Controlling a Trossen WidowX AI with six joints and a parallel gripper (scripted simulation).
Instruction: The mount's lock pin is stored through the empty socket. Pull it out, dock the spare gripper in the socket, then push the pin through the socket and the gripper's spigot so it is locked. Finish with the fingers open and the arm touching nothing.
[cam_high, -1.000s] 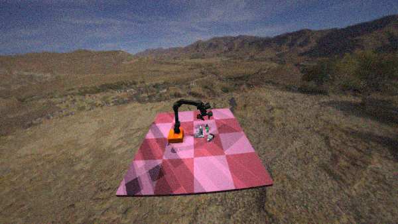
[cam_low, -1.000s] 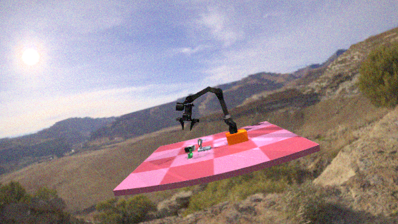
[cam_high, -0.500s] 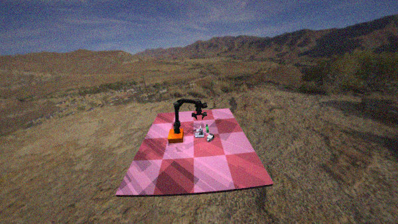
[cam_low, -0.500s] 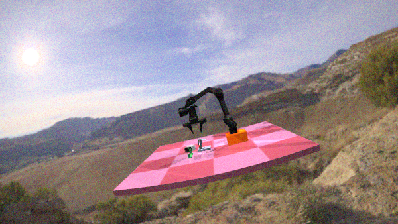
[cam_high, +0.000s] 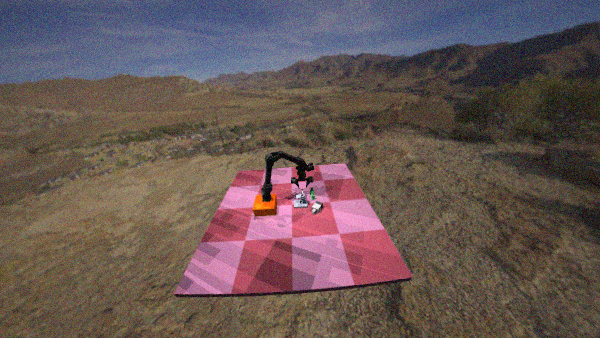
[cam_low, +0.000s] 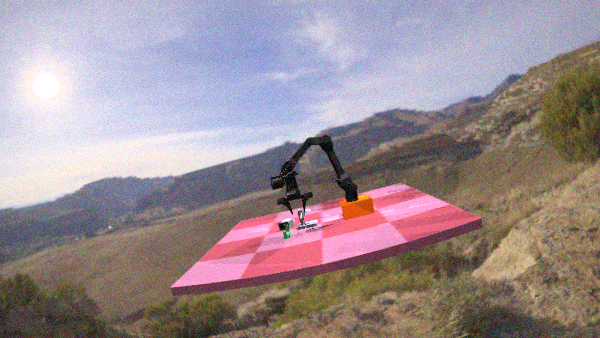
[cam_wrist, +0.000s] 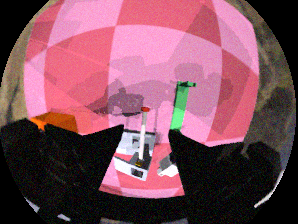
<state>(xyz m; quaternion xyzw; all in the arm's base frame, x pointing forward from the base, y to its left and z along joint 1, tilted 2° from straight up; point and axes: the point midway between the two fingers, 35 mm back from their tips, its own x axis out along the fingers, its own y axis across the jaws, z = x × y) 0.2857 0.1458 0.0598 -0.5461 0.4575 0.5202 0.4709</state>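
My gripper (cam_high: 302, 186) (cam_low: 298, 211) (cam_wrist: 147, 129) is open and empty, pointing down above the mount. The mount (cam_high: 300, 204) (cam_low: 308, 225) (cam_wrist: 132, 171) is a low grey-white block with a dark socket area. A thin pale rod with a red tip, seemingly the lock pin (cam_wrist: 143, 135), stands up from it. In the wrist view the rod shows in the gap between the fingertips, beyond them; no contact is visible. The spare gripper (cam_high: 317, 207) (cam_low: 286, 223) (cam_wrist: 168, 166), white and grey, lies beside the mount, partly hidden by a finger in the wrist view.
A green upright piece (cam_high: 312, 194) (cam_low: 286, 233) (cam_wrist: 179, 107) with a short top bar stands close to the mount and spare gripper. The arm's orange base block (cam_high: 265, 205) (cam_low: 357, 207) (cam_wrist: 57, 121) is on the mount's other side. All stand on a pink and red checkered top (cam_high: 315, 255) (cam_low: 295, 260).
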